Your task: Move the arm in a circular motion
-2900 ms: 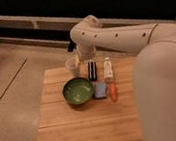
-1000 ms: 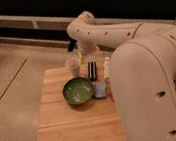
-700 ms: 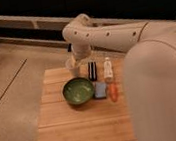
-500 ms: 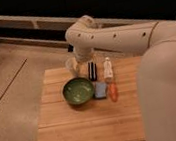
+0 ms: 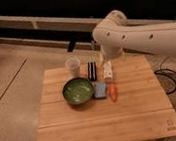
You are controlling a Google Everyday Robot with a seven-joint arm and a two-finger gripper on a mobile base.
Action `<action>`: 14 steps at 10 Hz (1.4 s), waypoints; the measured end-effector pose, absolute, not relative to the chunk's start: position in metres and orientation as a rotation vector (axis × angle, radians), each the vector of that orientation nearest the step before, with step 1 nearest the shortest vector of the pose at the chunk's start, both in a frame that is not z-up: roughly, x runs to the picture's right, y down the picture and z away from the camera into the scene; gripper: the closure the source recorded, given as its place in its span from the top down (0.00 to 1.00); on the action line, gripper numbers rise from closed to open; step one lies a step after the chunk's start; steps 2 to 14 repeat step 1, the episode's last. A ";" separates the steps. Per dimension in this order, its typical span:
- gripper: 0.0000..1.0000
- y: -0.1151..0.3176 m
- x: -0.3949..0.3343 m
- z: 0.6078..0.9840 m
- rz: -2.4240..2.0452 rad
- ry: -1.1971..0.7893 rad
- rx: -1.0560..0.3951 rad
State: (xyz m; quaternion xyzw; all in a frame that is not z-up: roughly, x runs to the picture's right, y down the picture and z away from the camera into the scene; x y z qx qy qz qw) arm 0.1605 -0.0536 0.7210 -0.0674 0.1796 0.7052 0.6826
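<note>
The cream-white arm (image 5: pixel 141 34), smooth and tubular with a rounded joint, is seen entering from the right and bending down over the far right part of the slatted wooden bench (image 5: pixel 104 118). The gripper (image 5: pixel 106 66) is held well above that far edge; its opening cannot be told. The near half of the bench lies bare. A green bowl (image 5: pixel 78 91) holds nothing visible. Beyond it stands a white cup (image 5: pixel 72 66). An orange carrot-like piece (image 5: pixel 113 92) lies right of the bowl.
</note>
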 end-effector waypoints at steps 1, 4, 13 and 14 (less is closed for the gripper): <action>0.65 -0.062 0.177 0.721 1.606 0.419 -0.120; 0.65 -0.062 0.177 0.721 1.606 0.419 -0.120; 0.65 -0.062 0.177 0.721 1.606 0.419 -0.120; 0.65 -0.062 0.177 0.721 1.606 0.419 -0.120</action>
